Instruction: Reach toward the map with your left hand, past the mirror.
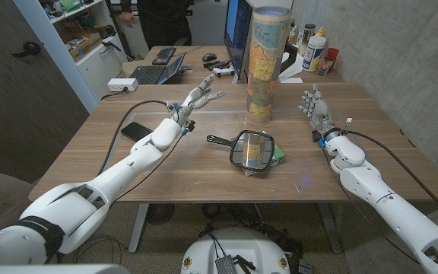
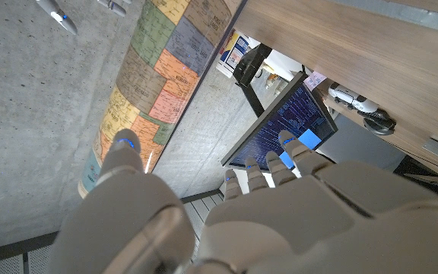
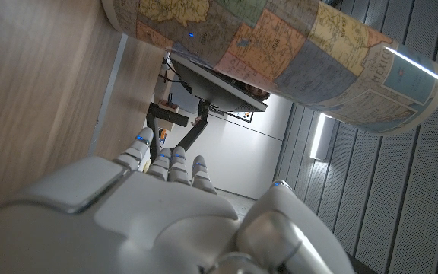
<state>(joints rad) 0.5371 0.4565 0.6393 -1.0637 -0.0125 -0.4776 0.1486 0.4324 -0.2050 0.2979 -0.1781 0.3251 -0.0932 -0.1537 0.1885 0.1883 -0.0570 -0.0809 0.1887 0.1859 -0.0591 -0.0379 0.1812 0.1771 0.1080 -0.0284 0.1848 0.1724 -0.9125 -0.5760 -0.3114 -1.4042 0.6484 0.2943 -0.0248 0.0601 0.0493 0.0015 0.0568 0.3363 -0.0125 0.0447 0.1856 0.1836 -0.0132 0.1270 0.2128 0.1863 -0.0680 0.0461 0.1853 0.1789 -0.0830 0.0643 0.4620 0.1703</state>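
Left hand [image 1: 201, 97] open, empty, past the mirror [image 1: 251, 149], above the table. Map [image 1: 264, 65] stands mid-table. Keep reaching right, fingers spread; gap probably small.

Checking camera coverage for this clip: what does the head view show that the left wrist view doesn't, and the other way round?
Head view alone: the hand mirror lying on the wooden table, a black phone by the left forearm, and the right hand, fingers apart and holding nothing, to the right of the rolled map. Left wrist view alone: a close look along the palm of the left hand, with the map's coloured panels just beyond its fingertips. Shared: the rolled map, the left hand reaching toward it with fingers spread, and the monitor behind.
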